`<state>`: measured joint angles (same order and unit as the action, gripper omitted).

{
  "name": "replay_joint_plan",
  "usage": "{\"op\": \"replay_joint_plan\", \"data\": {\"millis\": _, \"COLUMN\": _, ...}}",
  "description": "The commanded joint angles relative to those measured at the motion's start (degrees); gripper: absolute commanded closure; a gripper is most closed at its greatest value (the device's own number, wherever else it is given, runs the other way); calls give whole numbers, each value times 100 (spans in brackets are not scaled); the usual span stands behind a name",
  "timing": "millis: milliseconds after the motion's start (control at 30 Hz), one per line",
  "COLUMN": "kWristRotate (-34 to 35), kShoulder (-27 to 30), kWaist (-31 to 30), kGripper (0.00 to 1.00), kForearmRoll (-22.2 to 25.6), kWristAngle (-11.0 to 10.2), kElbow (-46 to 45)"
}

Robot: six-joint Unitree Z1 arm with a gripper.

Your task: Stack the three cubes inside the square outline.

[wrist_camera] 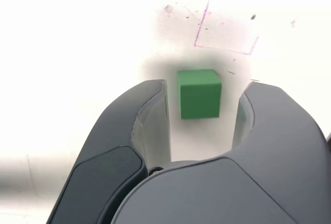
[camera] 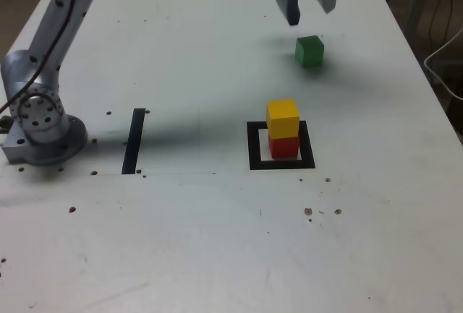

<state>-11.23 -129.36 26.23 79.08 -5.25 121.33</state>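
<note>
yellow cube [camera: 282,117] sits on red cube [camera: 284,146] inside the square outline [camera: 252,147]; green cube [camera: 309,50] waits at one o'clock, gripper [camera: 304,2] parted and empty above, lined up to straddle it.

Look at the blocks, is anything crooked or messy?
A little. The yellow cube sits slightly twisted on the red cube inside the square outline, so their edges do not line up. The green cube is off alone, under the open gripper.
</note>
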Motion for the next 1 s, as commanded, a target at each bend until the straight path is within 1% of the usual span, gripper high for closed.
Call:
{"op": "replay_joint_plan", "data": {"millis": 0, "kWristRotate": 9, "kShoulder": -66, "kWaist": -16, "kGripper": 1, "kForearmRoll": -28, "kWristAngle": 13, "kElbow": -24}}
{"op": "replay_joint_plan", "data": {"millis": 800, "kWristRotate": 15, "kShoulder": -579, "kWaist": -92, "kGripper": 1, "kForearmRoll": -98, "kWristAngle": 81, "kElbow": -163}}
{"op": "replay_joint_plan", "data": {"millis": 967, "kWristRotate": 18, "kShoulder": -673, "kWaist": -92, "kGripper": 4, "kForearmRoll": -171, "kWristAngle": 95, "kElbow": -176}}
